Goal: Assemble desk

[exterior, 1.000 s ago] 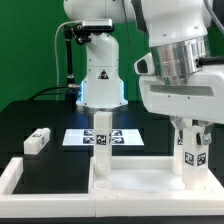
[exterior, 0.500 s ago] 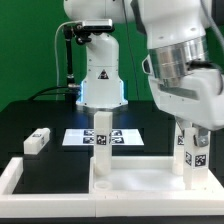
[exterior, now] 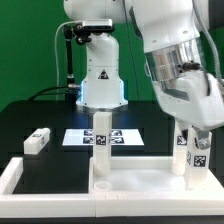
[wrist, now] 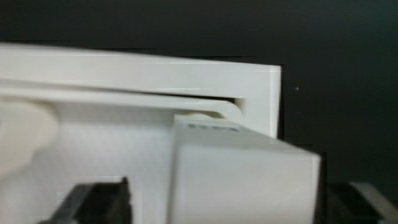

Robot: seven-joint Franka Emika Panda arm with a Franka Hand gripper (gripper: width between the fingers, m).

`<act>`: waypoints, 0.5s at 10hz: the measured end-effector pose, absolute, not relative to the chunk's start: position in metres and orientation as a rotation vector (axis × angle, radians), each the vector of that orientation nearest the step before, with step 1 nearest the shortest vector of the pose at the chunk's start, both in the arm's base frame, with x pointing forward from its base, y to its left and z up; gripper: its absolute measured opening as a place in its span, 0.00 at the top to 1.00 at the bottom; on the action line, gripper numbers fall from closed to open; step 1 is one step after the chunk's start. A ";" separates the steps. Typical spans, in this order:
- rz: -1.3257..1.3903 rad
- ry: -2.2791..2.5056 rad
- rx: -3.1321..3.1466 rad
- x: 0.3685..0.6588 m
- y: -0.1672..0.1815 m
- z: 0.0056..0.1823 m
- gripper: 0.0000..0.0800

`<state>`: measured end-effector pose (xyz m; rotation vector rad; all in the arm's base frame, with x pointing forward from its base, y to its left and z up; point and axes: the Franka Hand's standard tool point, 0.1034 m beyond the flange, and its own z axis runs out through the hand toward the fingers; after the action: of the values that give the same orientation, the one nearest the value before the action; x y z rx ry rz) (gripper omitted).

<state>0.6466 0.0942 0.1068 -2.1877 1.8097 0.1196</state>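
Observation:
The white tabletop panel (exterior: 135, 178) lies flat at the front of the exterior view. One white leg (exterior: 100, 135) stands upright on its far left corner. My gripper (exterior: 196, 136) is opening around a second tagged leg (exterior: 195, 155), upright on the panel's near right corner. In the wrist view this leg (wrist: 240, 180) fills the space between my dark fingers (wrist: 98, 205), with my gripper (wrist: 231, 208) around it and the panel (wrist: 143, 90) beneath. A third leg (exterior: 37, 140) lies loose on the black table at the exterior view's left.
The marker board (exterior: 118, 137) lies behind the standing leg. The white border rail (exterior: 10, 178) runs along the front left beside the panel. The robot base (exterior: 100, 80) stands at the back.
My wrist and gripper body have turned and tilted over the right leg. The leg itself stays standing in about the same place on the panel's corner.

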 end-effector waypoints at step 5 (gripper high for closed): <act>-0.008 1.060 -2.673 0.648 0.102 0.107 0.19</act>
<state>0.6482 0.1021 0.1072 -2.6734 1.0598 -0.0076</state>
